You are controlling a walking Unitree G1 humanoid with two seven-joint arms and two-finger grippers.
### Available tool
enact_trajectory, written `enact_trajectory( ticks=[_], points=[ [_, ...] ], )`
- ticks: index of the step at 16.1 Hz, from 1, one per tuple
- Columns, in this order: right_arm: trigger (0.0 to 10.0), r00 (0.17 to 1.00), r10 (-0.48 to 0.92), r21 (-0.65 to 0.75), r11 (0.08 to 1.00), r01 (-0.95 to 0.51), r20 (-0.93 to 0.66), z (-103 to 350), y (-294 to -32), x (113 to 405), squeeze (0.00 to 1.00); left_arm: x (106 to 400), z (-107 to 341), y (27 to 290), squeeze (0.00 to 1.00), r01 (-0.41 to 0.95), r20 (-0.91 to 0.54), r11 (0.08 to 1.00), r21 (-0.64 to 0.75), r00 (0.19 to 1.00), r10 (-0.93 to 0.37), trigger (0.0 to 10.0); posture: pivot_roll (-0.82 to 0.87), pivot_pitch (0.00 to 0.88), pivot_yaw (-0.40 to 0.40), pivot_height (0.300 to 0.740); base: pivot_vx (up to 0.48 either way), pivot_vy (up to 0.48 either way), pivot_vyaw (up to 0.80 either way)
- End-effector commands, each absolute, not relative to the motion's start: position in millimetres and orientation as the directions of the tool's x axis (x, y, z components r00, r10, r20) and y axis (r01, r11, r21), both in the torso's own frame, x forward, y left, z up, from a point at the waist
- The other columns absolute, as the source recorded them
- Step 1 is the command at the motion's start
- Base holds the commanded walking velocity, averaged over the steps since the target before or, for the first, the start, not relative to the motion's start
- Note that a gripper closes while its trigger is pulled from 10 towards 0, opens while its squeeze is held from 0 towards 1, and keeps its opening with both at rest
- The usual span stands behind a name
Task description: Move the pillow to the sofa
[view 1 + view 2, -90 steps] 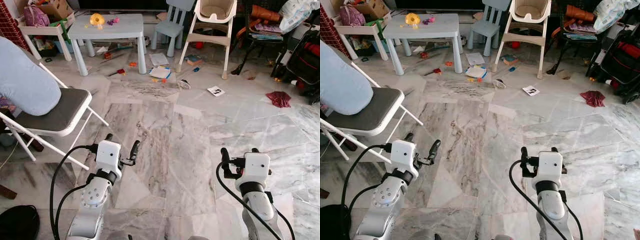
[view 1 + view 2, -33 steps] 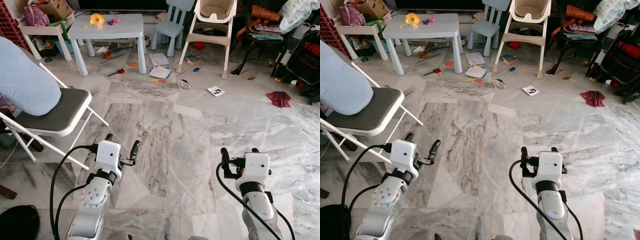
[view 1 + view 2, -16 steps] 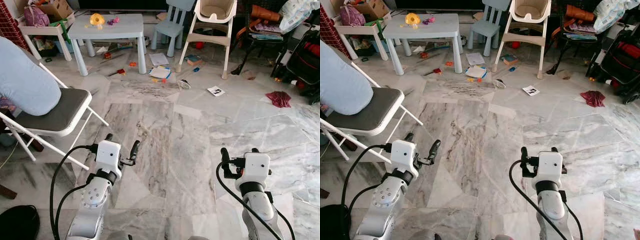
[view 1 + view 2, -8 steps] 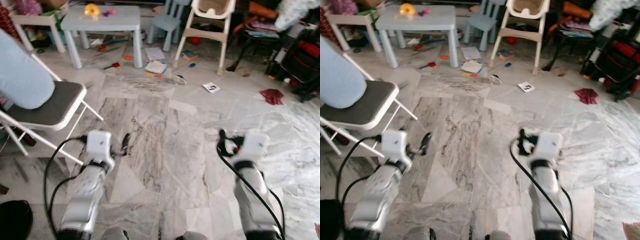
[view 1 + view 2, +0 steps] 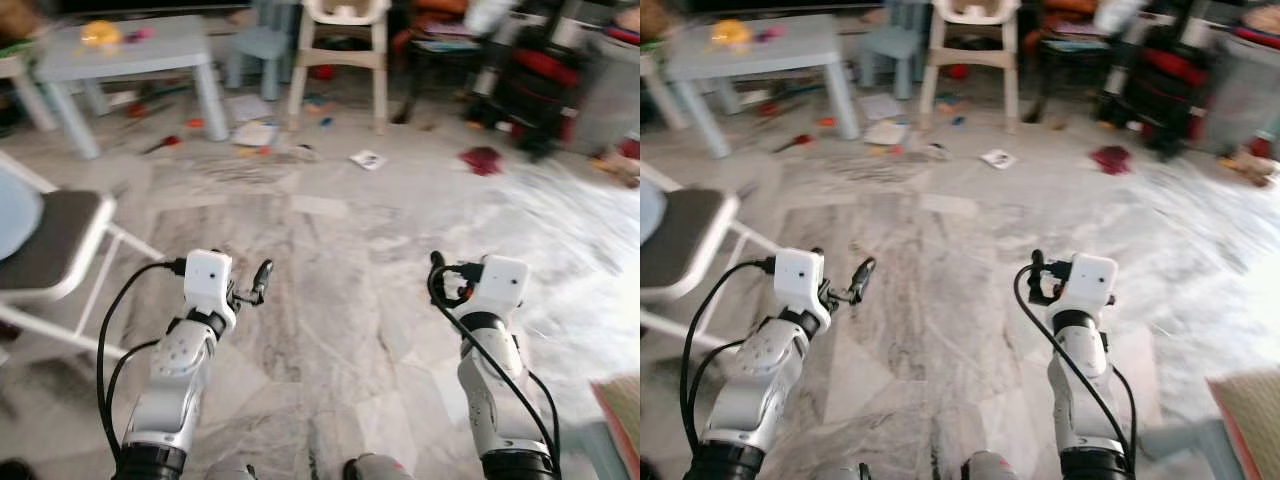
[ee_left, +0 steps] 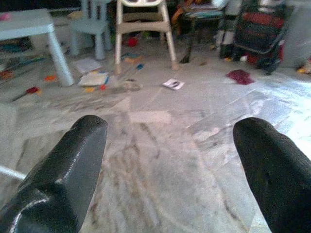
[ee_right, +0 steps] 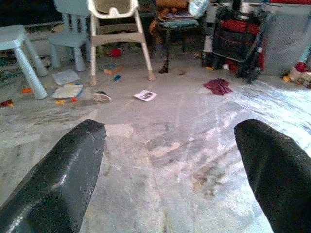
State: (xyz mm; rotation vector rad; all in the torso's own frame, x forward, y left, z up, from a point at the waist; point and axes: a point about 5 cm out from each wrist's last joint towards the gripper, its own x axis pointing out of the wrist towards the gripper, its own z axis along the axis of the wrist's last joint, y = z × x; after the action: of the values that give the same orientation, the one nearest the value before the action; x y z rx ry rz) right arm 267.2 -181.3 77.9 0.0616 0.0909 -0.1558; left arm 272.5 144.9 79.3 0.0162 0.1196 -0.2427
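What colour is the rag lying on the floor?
Dark red rag, clearest in the right wrist view.

Two silver, jointed arms end in white boxy wrist housings. Each claw, left claw (image 5: 250, 285) and right claw (image 5: 447, 277), has long black fingers. Black cables loop alongside each forearm.

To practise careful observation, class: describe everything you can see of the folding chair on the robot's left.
The white-framed folding chair with a dark grey seat stands on the grey marble floor at the robot's left, cut off by the picture's edge. The seat looks flat and padded. Thin white tubes, seemingly metal, slant from the seat down to the floor. A pale blue pillow rests on the seat. The picture is blurred, so finer detail is lost.
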Motion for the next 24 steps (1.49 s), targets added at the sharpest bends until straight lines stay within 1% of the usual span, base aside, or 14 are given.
enact_trajectory(
  ticks=[1, 2, 3, 5, 12, 13, 16, 17, 24],
  points=[
    [10.0, 0.986, -0.141, 0.048, 0.988, 0.145, -0.088, 81.2, -178.1, 271.3, 0.00, 273.9, 79.8, 148.0, 0.00, 0.233, -0.129, 0.973, -0.004, 0.964, -0.231, 10.0, -0.04, 0.000, 0.016, 0.740, 0.000, 0.000, -0.80],
    [10.0, 0.986, -0.143, 0.047, 0.988, 0.147, -0.088, 81.5, -178.1, 272.9, 0.00, 274.7, 80.5, 148.3, 0.00, 0.234, -0.127, 0.972, -0.002, 0.964, -0.233, 10.0, -0.04, 0.000, 0.017, 0.740, 0.000, 0.000, -0.80],
    [10.0, 0.980, -0.164, 0.077, 0.982, 0.173, -0.110, 78.8, -180.2, 273.0, 0.00, 274.8, 80.7, 148.7, 0.00, 0.237, -0.127, 0.971, 0.002, 0.964, -0.235, 10.0, -0.04, 0.000, 0.018, 0.740, 0.000, 0.000, -0.80],
    [10.0, 0.981, -0.155, 0.077, 0.983, 0.164, -0.113, 78.2, -177.5, 271.0, 0.00, 274.7, 81.0, 148.6, 0.00, 0.244, -0.129, 0.970, -0.007, 0.961, -0.243, 10.0, -0.04, 0.000, 0.022, 0.740, 0.000, 0.000, -0.80],
    [10.0, 0.978, -0.164, 0.069, 0.982, 0.173, -0.126, 75.6, -176.7, 269.3, 0.00, 275.1, 81.7, 146.6, 0.00, 0.264, -0.134, 0.965, -0.003, 0.956, -0.262, 10.0, -0.04, 0.000, 0.024, 0.740, 0.000, 0.276, -0.80],
    [10.0, 0.981, -0.148, 0.088, 0.983, 0.159, -0.125, 75.8, -175.7, 269.9, 0.00, 275.2, 81.7, 146.4, 0.00, 0.265, -0.135, 0.964, -0.003, 0.955, -0.263, 10.0, -0.04, 0.000, 0.023, 0.740, 0.000, 0.292, -0.80],
    [10.0, 0.982, -0.145, 0.086, 0.984, 0.156, -0.121, 77.2, -173.3, 272.0, 0.00, 276.1, 81.7, 145.7, 0.00, 0.267, -0.136, 0.964, -0.001, 0.955, -0.265, 10.0, -0.04, 0.000, 0.020, 0.740, 0.000, 0.292, -0.80],
    [10.0, 0.982, -0.145, 0.085, 0.984, 0.156, -0.120, 77.4, -173.4, 272.3, 0.00, 276.4, 81.7, 145.3, 0.00, 0.267, -0.137, 0.964, -0.001, 0.955, -0.264, 10.0, -0.04, 0.000, 0.019, 0.740, 0.000, 0.292, -0.49],
    [10.0, 0.981, -0.146, 0.082, 0.984, 0.157, -0.125, 76.5, -172.0, 273.1, 0.00, 277.5, 80.3, 143.4, 0.00, 0.265, -0.145, 0.964, 0.003, 0.954, -0.262, 10.0, -0.04, 0.000, 0.015, 0.740, 0.000, 0.294, 0.00]
  ],
)
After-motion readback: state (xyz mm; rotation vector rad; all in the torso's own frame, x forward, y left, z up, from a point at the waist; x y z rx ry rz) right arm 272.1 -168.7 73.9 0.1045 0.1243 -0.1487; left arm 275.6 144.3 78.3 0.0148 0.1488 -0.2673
